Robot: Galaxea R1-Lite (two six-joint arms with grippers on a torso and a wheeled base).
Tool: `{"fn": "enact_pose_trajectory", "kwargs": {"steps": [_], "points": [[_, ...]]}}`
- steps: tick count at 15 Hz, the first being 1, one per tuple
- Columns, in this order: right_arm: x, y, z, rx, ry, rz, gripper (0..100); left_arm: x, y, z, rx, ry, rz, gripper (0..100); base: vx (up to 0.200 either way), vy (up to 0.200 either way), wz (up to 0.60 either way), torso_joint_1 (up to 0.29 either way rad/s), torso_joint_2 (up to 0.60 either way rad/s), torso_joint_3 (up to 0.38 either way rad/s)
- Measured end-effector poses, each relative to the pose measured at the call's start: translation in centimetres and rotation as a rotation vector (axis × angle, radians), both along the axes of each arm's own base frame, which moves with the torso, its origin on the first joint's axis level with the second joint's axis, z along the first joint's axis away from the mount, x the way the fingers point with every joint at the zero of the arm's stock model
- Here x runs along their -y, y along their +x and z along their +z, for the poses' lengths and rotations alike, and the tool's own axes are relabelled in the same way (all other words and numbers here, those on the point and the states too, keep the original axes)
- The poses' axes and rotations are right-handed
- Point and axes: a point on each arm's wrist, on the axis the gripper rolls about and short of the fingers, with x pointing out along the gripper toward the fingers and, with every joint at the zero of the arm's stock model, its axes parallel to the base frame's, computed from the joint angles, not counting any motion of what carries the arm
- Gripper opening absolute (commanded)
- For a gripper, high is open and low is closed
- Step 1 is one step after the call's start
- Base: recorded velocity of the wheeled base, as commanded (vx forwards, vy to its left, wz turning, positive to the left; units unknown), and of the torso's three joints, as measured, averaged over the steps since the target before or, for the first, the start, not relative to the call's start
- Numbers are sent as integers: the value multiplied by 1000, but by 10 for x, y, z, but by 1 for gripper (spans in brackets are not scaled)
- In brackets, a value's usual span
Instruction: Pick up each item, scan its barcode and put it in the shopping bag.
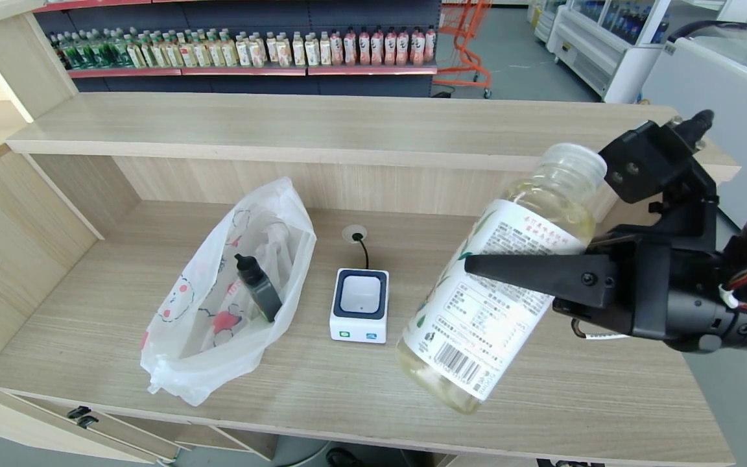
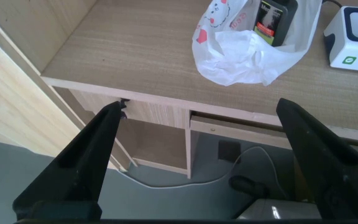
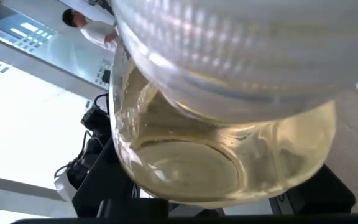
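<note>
Scan step. Right claw (image 1: 516, 259) clamps bottle (image 1: 477, 324), tilted in air right of scanner (image 1: 360, 305); barcode faces up, away from scanner. Next: shift left, roll barcode down to window. Shopping bag (image 1: 179, 305) left of scanner. Left claw (image 2: 197, 109) wide, empty.

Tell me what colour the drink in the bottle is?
Pale, see-through yellow. The bottle shows it best in the head view.

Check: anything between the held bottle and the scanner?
Nothing visible. The right gripper holds the bottle in the air to the right of the scanner, with only bare counter between them. The shopping bag lies on the scanner's far side.
</note>
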Motion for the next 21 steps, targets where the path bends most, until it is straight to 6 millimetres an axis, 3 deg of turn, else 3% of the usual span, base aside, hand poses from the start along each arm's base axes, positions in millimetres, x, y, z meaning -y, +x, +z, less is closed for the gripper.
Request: {"fn": "enact_pose_trajectory", "kwargs": {"steps": [12,21], "points": [[2,-3,-3,2,-33,22,0,0,0,0,0,0,0,100,0,0,0,0,0,0],[4,-3,-7,143,-74,13,0,0,0,0,0,0,0,100,0,0,0,0,0,0]]}}
